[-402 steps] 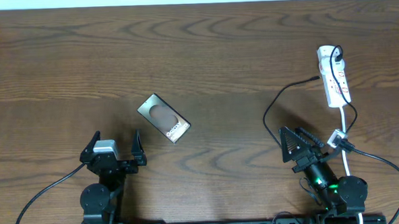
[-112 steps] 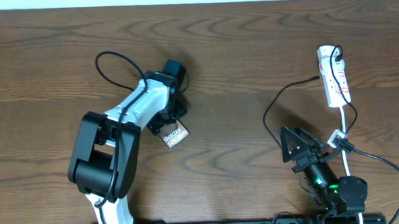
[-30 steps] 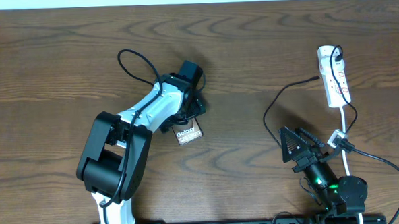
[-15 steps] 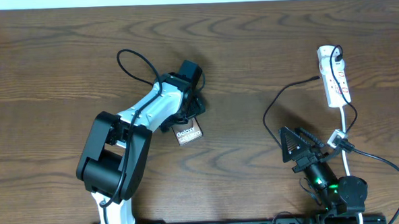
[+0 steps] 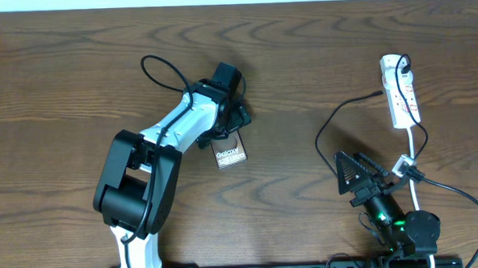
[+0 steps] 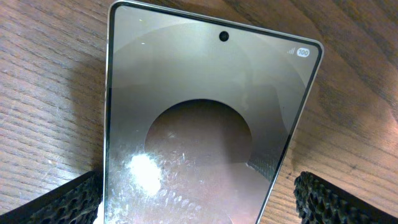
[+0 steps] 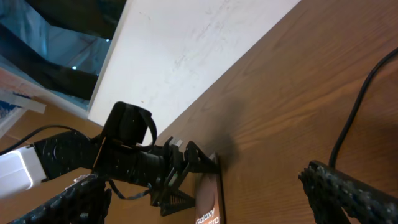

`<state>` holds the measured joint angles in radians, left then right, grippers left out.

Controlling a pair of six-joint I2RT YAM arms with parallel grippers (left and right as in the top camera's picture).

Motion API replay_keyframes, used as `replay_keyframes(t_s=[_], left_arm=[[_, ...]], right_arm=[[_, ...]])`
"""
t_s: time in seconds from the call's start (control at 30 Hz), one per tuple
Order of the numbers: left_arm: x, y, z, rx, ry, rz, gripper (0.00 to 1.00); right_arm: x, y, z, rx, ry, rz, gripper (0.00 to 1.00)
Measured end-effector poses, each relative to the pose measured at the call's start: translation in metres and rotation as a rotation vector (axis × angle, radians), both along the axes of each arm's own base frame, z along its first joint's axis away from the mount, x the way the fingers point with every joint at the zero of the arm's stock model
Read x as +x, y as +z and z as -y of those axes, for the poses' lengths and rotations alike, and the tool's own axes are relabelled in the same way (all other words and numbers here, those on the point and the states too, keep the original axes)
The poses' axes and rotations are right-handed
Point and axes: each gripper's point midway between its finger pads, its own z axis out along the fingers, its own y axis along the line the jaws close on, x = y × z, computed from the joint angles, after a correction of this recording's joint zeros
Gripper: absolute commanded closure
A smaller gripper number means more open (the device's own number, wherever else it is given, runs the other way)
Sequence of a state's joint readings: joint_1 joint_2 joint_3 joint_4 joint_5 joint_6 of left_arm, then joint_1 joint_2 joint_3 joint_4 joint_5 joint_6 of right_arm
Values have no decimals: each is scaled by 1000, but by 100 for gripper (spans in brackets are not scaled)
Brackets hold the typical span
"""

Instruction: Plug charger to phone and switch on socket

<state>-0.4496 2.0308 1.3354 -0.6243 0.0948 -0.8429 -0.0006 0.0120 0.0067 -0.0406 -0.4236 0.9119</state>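
Phone straddled, charger not yet plugged into phone

The left gripper stood open astride the phone on the table; the right gripper sat spread and empty. The charger cable's free end lay loose near the socket, so plugging and switching both looked undone.

Overhead looks straight down on the whole table. Left wrist sits close above the phone; right wrist looks low across the table, sharing that phone.
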Motion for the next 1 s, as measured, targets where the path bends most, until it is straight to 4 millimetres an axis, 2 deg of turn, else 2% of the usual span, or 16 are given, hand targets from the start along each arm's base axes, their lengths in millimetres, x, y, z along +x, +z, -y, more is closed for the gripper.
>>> replay_keyframes(t_s=[1.0], left_arm=[[-4,-1,0,14,-115,-23,0]], right_arm=[[0,0,0,0,0,0,1]])
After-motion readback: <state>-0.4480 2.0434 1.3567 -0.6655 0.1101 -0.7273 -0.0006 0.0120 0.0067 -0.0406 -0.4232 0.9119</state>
